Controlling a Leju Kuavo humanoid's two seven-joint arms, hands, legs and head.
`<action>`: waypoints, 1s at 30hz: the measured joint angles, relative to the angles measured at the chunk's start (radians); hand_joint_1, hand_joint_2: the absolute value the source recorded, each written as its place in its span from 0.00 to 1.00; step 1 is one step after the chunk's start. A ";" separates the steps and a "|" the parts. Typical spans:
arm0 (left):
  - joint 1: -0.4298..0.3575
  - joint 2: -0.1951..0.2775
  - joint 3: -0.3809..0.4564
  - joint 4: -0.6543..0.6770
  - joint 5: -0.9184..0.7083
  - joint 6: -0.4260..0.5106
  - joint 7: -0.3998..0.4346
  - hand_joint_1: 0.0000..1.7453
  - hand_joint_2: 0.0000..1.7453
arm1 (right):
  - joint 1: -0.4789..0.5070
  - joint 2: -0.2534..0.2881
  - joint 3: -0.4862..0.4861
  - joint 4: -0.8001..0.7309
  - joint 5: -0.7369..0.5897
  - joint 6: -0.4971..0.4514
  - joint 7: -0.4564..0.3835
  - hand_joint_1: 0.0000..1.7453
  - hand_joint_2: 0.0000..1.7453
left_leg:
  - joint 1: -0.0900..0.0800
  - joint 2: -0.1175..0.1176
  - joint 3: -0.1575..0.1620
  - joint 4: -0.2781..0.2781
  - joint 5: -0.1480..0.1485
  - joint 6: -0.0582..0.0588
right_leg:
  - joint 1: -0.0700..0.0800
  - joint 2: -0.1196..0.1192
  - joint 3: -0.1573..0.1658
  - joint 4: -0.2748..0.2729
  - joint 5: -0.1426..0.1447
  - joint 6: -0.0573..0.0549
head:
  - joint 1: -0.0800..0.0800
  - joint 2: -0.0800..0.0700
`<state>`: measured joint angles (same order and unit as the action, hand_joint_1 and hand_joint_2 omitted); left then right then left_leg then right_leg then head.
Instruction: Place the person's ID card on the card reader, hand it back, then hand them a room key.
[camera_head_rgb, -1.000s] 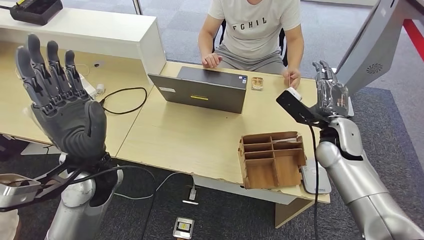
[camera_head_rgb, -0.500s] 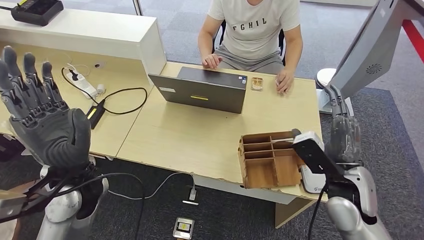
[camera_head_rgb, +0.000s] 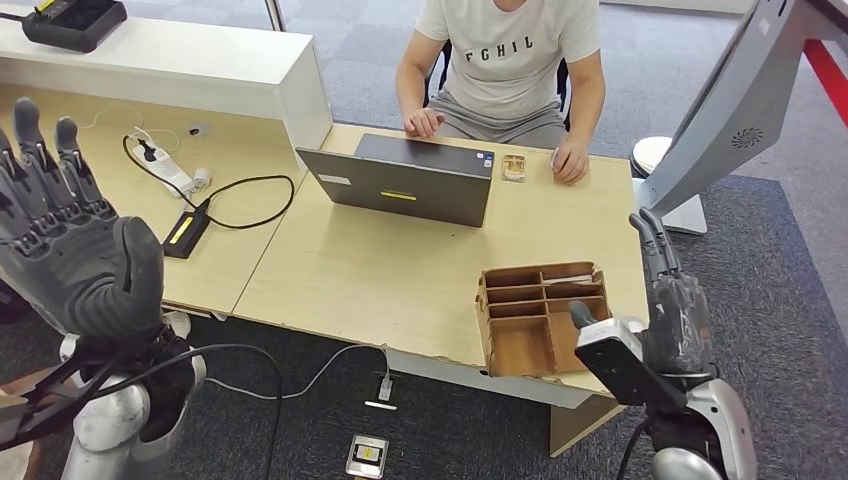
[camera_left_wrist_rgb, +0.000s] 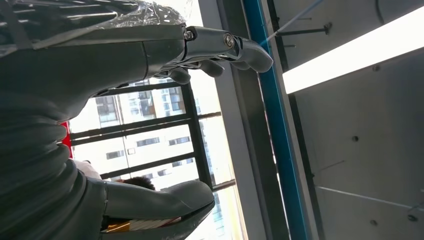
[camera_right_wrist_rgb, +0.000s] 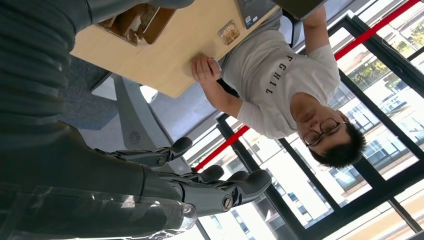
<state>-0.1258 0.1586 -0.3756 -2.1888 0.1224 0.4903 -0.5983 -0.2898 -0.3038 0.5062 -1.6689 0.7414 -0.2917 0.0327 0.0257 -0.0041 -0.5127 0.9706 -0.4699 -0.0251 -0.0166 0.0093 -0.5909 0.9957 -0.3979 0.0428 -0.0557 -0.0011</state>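
Right hand (camera_head_rgb: 678, 318): I see it empty, fingers straight and apart, raised beside the wooden organiser (camera_head_rgb: 543, 317). Left hand (camera_head_rgb: 70, 255): empty, fingers spread, held up. Small card (camera_head_rgb: 514, 167): on the desk (camera_head_rgb: 380, 280) by the person's hand (camera_head_rgb: 570, 160), well beyond my right fingertips.

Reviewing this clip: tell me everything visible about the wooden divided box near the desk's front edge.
The wooden organizer box is brown, looks like thin laser-cut plywood, and is open on top, with dividers forming several compartments: narrow ones toward the person, larger ones toward the robot. It sits upright on the light wood desk at the near right corner, its near side about at the desk's edge. The right hand hangs beside it; contact cannot be judged.
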 joint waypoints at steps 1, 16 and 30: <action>-0.003 0.000 0.000 0.000 -0.001 0.001 0.000 0.00 1.00 | -0.001 0.001 0.001 0.004 0.004 0.007 -0.001 0.00 1.00 | 0.000 0.000 0.000 0.000 0.000 0.000 | 0.000 0.000 0.000 0.000 0.000 0.000 | 0.000 0.000; -0.062 -0.001 -0.011 0.004 0.028 -0.022 -0.001 0.00 1.00 | -0.164 0.014 0.033 0.289 0.166 0.050 0.034 0.00 1.00 | 0.000 0.000 0.000 0.000 0.000 0.000 | 0.000 0.000 0.000 0.000 0.000 0.000 | 0.000 0.000; -0.082 -0.002 -0.024 0.023 0.042 -0.041 -0.005 0.00 1.00 | -0.231 0.032 0.076 0.505 0.207 0.056 0.040 0.00 1.00 | 0.000 0.000 -0.001 0.000 0.000 0.000 | 0.000 0.000 0.000 0.000 0.000 0.000 | 0.000 0.000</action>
<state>-0.2082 0.1564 -0.3993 -2.1658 0.1641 0.4490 -0.6037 -0.5205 -0.2718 0.5823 -1.1634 0.9480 -0.2361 0.0729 0.0257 -0.0045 -0.5133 0.9707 -0.4698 -0.0251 -0.0166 0.0092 -0.5913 0.9957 -0.3979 0.0428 -0.0556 -0.0011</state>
